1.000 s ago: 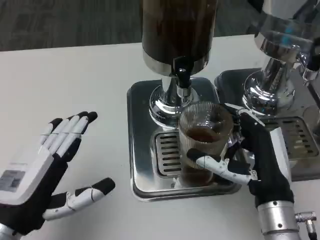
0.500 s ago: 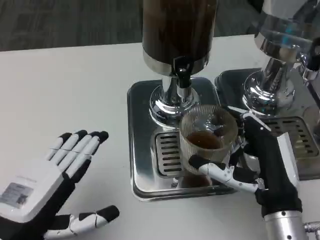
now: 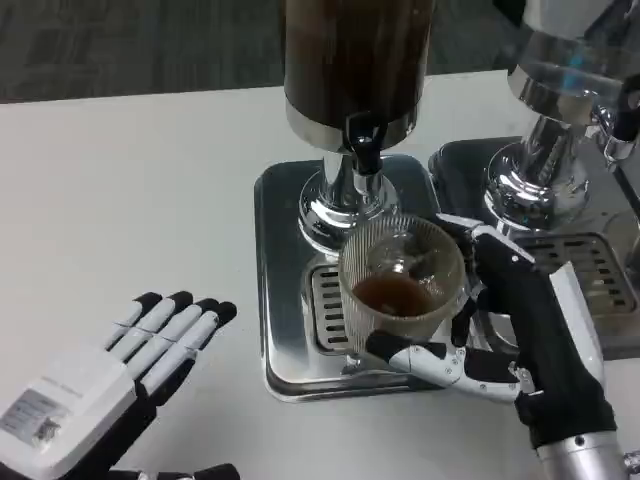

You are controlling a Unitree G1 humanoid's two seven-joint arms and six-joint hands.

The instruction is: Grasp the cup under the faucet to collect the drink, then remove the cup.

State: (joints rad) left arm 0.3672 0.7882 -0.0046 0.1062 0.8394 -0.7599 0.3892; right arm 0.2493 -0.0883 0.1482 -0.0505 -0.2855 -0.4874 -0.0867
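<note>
Two hands: both at the near edge.
Left hand point(image 3: 95, 395): spread wide, holding nothing.
Right hand point(image 3: 510, 330): wrapped round the cup point(image 3: 400, 285).
Cup: part-filled, seemingly lifted over the drip tray point(image 3: 280, 340).
Faucet point(image 3: 362, 145): just behind it.

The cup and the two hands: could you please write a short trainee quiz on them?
1. True or false: the cup is empty.
2. Which hand grips the cup? A) left B) right
3. Fill in: the left hand lies over the white ___.

Key:
1. False; dark drink sits in it.
2. B; the right hand wraps it over the tray, below the faucet.
3. Table.
</note>
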